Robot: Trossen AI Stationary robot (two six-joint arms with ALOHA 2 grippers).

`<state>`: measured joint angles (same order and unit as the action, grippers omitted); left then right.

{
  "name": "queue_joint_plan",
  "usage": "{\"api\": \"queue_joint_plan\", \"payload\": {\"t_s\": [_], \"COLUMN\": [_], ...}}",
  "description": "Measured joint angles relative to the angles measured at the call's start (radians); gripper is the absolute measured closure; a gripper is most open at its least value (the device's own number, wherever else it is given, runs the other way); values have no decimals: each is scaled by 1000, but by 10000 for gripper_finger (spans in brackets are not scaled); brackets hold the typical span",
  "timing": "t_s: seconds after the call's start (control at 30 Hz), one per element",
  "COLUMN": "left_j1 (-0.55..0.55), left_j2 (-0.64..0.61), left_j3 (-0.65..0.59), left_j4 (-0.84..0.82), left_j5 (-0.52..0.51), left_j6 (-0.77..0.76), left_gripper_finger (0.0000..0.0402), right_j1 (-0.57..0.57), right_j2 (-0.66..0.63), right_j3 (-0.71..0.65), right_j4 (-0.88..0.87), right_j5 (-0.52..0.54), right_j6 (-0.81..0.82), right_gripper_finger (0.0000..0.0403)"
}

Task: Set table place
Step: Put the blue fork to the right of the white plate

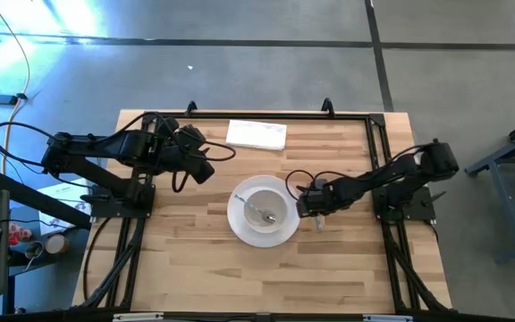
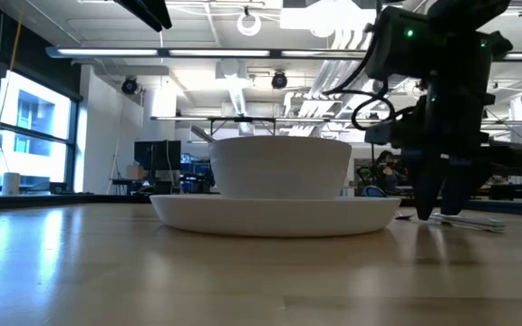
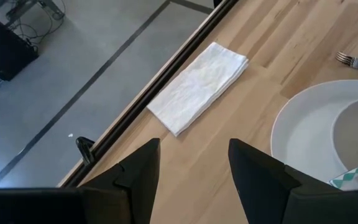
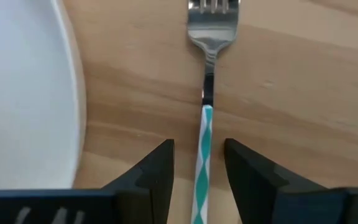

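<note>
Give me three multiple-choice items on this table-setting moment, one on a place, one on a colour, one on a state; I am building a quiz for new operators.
1. Where does the fork lie?
A. inside the bowl
B. on the table beside the plate
C. on the napkin

2. What colours are on the fork's handle?
A. teal and white
B. red and black
C. plain yellow

3. How does the right gripper stand?
A. shut on the plate
B. holding the napkin
C. open, fingers either side of the fork handle

Answers:
1 B: the right wrist view shows the fork flat on the wooden table, next to the white plate.
2 A: the handle shows a teal and white pattern.
3 C: the two dark fingers flank the handle with gaps on both sides.
</note>
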<state>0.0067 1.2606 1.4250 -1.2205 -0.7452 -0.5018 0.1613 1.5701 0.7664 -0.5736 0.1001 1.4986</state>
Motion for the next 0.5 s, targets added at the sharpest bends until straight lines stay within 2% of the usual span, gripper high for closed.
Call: {"api": "queue_joint_plan", "payload": {"t_s": [0.27,0.5], "left_j1": [0,0], "left_j2": [0,0], "left_j3": [0,0], "left_j4": [0,0], "left_j5": [0,0], "left_j6": [0,0], "left_gripper_finger": [220,220], "right_j1": [-4,-5], "right_j2": [45,11], "right_j3": [4,-1], "right_j4": [8,-9], "right_j5": [4,0], "right_j6": [54,98], "right_gripper_finger": [282,390]}}
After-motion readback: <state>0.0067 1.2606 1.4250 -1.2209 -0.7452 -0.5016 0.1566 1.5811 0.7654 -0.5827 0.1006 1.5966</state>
